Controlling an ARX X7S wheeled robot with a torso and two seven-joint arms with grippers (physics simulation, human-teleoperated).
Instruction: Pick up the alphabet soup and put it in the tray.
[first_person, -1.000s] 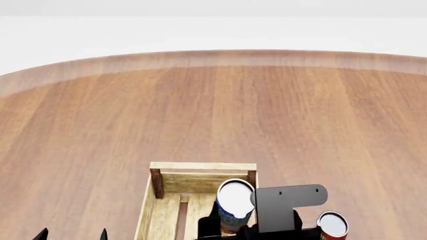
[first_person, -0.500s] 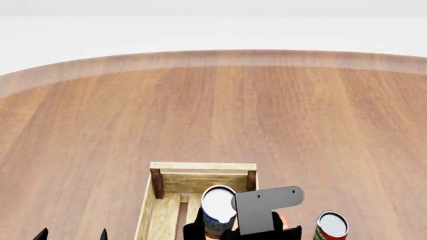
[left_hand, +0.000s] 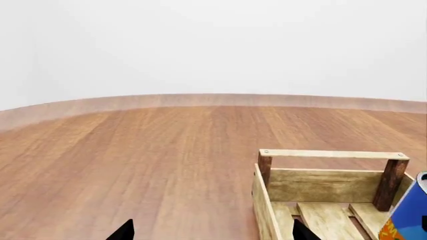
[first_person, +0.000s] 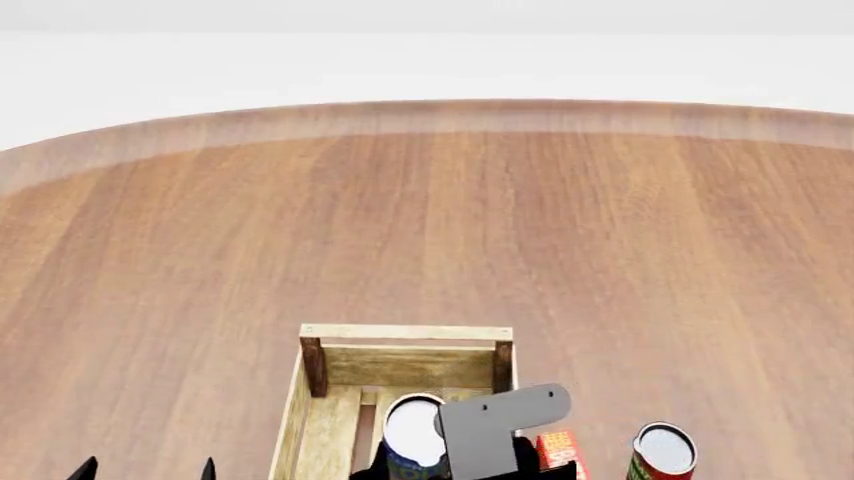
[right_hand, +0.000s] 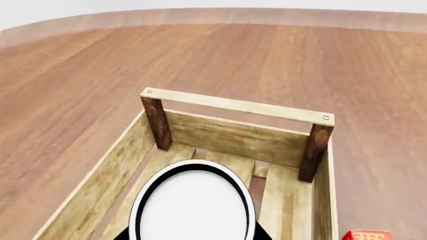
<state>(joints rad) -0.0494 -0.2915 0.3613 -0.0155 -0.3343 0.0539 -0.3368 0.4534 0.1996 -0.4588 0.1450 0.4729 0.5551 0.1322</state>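
The alphabet soup, a can with a white top and blue label, is held upright over the inside of the tray. My right gripper is shut on the alphabet soup, one dark finger on each side. A grey bracket hides most of that gripper in the head view. The tray's end rail lies just beyond the can. I cannot tell whether the can touches the slats. My left gripper is open and holds nothing, left of the tray. The can's blue label shows at that view's edge.
A red-and-green can stands right of the tray. A small red box lies between that can and the tray, also seen as the red box. The wooden table's curved far edge is well beyond.
My right gripper has carried the can leftward and nearer, from over the tray's right wall to over its inside. The red box came into view. The left gripper has not moved.
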